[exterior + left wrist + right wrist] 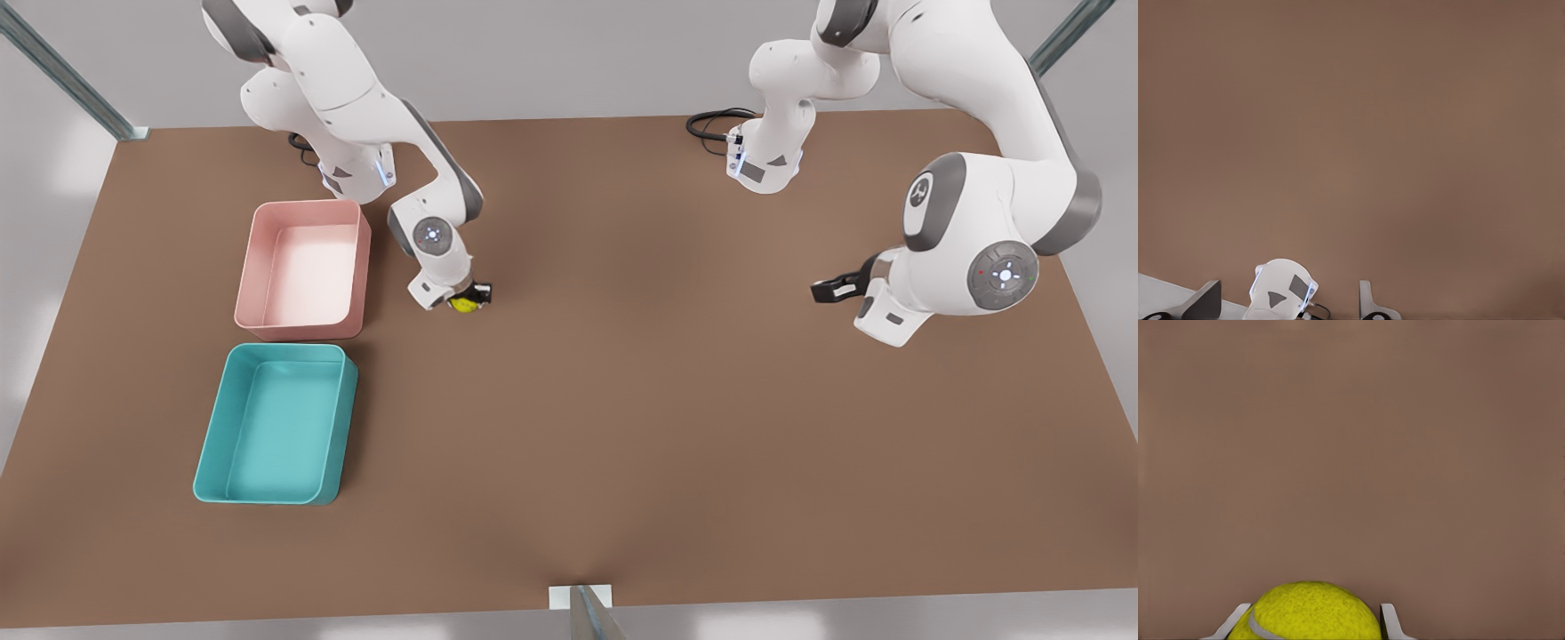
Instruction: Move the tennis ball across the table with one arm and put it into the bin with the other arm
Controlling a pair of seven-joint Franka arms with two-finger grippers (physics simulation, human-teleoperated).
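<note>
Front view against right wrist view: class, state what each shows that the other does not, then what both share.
Front view alone: the teal bin, the pink tray, and the left gripper waiting above the table. Right wrist view alone: the ball's pale seam, close up. Both: the tennis ball between the right gripper's fingers, over brown tabletop.

Soft, even light falls from above on the brown surface [622, 400], matte and free of glare. Shadows are faint: a dim patch lies beside the teal bin [276, 427] and the pink tray [302, 267]. Pale bright patches mark the grey floor at the front view's edges. The tennis ball [1308, 613] looks crisp and evenly lit.
</note>
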